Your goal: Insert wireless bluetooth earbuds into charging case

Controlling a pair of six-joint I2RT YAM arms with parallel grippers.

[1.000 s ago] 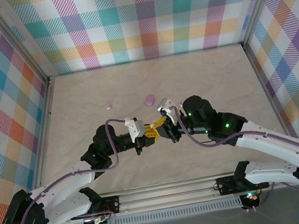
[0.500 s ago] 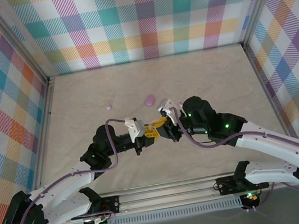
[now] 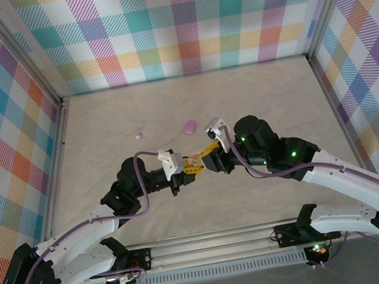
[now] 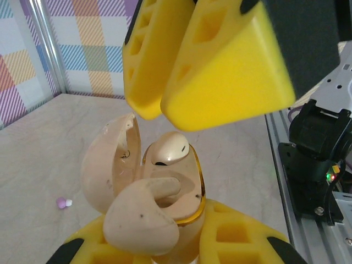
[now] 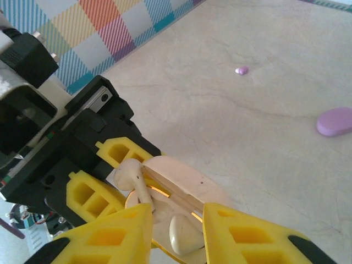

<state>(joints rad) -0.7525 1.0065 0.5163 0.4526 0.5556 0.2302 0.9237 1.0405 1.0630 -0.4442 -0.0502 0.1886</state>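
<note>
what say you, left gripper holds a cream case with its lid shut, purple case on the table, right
The lid is open, as the left wrist view shows. The left gripper does hold the cream case, and the purple case lies on the table.

Beige marbled tabletop [image 3: 254, 96]: a closed lilac case [image 3: 188, 127] sits mid-width in the far half, with one tiny purple earbud [image 3: 138, 134] lying apart toward the left edge.
</note>
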